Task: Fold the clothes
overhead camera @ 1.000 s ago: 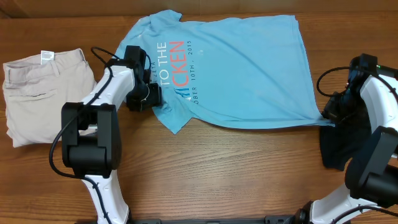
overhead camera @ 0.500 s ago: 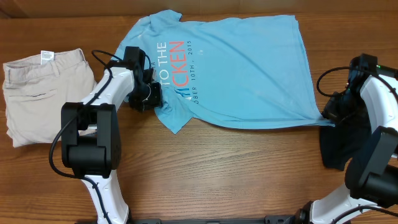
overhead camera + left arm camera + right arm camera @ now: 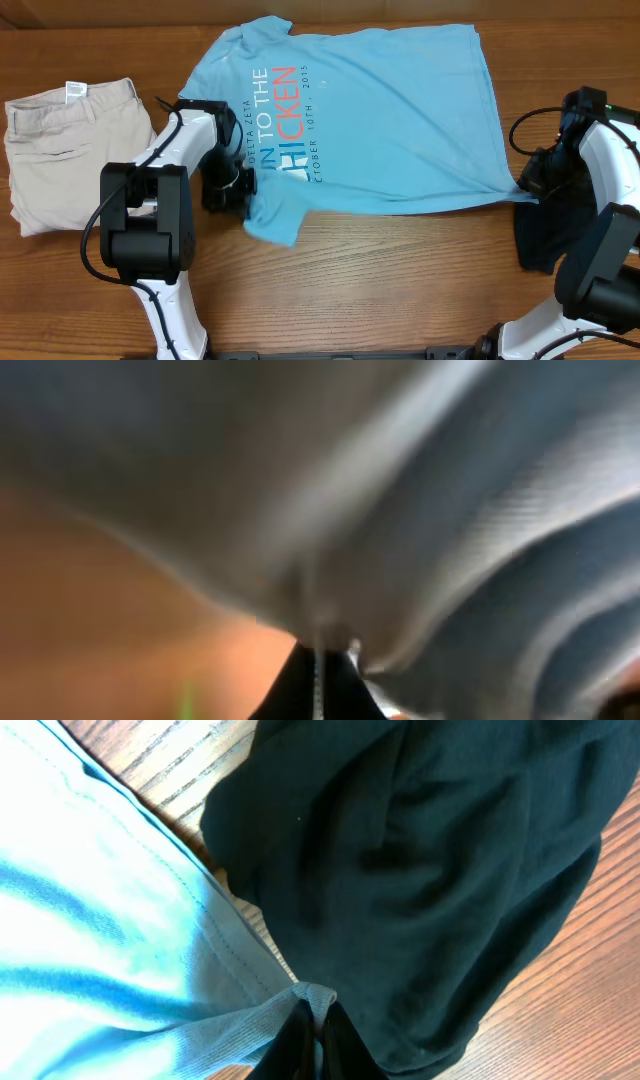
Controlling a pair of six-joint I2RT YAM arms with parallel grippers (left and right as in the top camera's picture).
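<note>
— Where's the T-shirt [image 3: 390,120]?
— Stretched sideways between both arms. The left gripper [image 3: 235,195] is clamped on its sleeve, seemingly; the right gripper [image 3: 312,1020] pinches the hem corner beside the black garment [image 3: 430,870].

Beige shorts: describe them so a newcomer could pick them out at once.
On the wooden table, go to the left end of the overhead view, past the light blue T-shirt. The beige shorts lie there folded, apart from it. They are the only pale tan garment, with a white tag at the waistband; the black garment is at the opposite end.
</note>
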